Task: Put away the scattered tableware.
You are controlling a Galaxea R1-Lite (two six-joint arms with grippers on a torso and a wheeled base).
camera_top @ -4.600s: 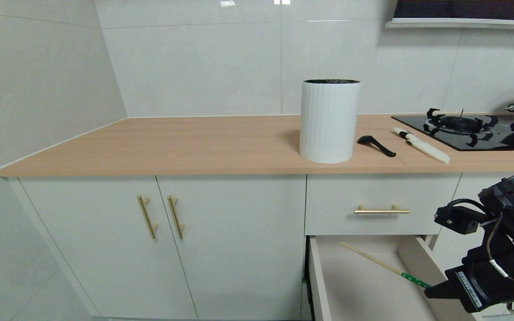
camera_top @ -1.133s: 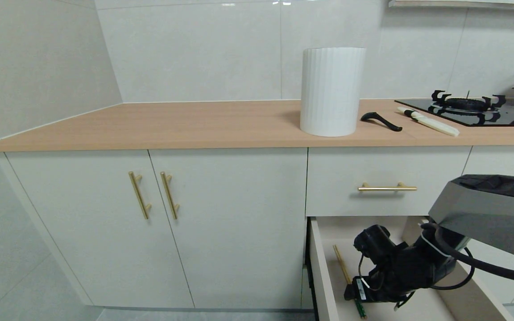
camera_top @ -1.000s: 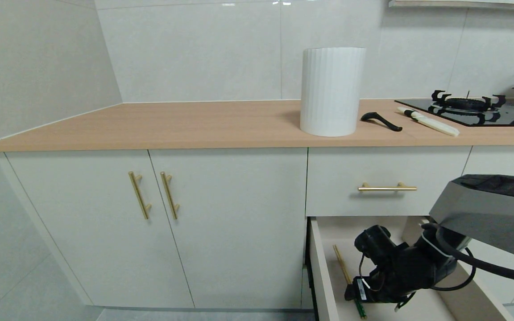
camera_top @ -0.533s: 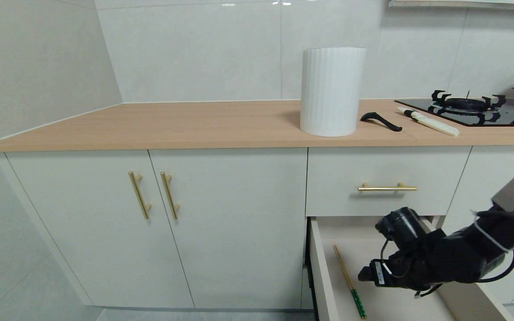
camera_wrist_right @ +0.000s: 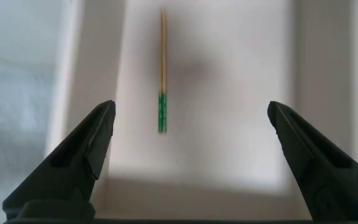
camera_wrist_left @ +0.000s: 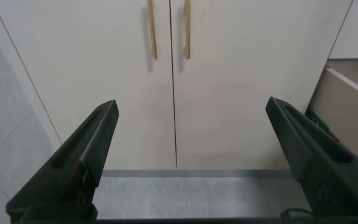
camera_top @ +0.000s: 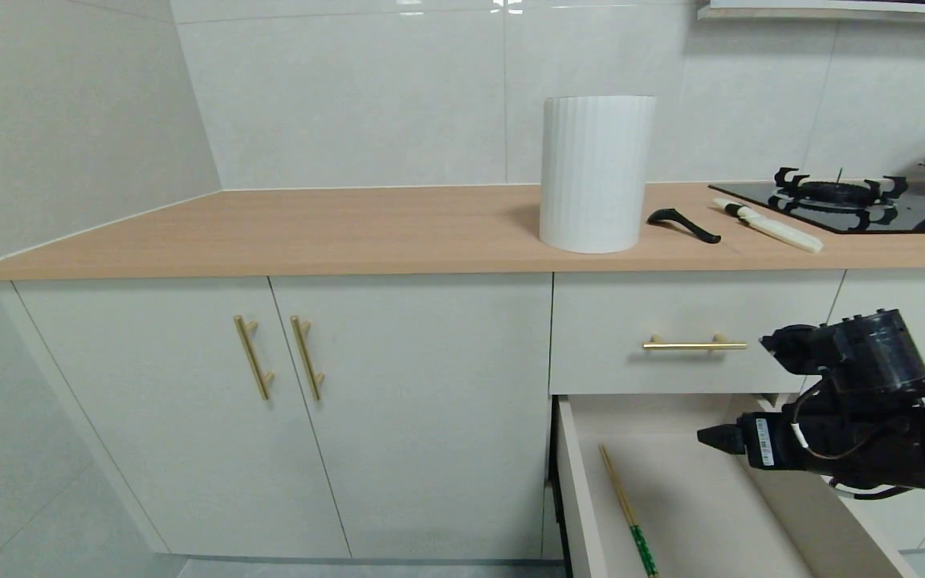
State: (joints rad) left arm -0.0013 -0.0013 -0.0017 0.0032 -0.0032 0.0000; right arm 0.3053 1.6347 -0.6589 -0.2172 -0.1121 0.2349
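Note:
A pair of wooden chopsticks with green ends [camera_top: 627,514] lies on the floor of the open lower drawer [camera_top: 576,490], near its left wall. In the right wrist view the chopsticks are flat and alone below my right gripper [camera_wrist_right: 190,109], which is open and holds nothing. In the head view my right gripper [camera_top: 707,437] hovers above the drawer's right side, apart from the chopsticks. A black spoon [camera_top: 683,225] and a white knife [camera_top: 768,225] lie on the wooden counter beside a tall white ribbed holder [camera_top: 597,172]. My left gripper [camera_wrist_left: 191,106] is open and faces the cabinet doors low down.
A black gas hob [camera_top: 840,201] sits at the counter's right end. A shut drawer with a gold handle [camera_top: 695,345] is just above the open one. Two cabinet doors with gold handles [camera_top: 278,369] stand to the left, with grey floor tiles [camera_wrist_left: 185,193] below.
My right gripper lowered the chopsticks into the drawer, let them go, then moved to the right, still over the drawer. The head view shifted slightly.

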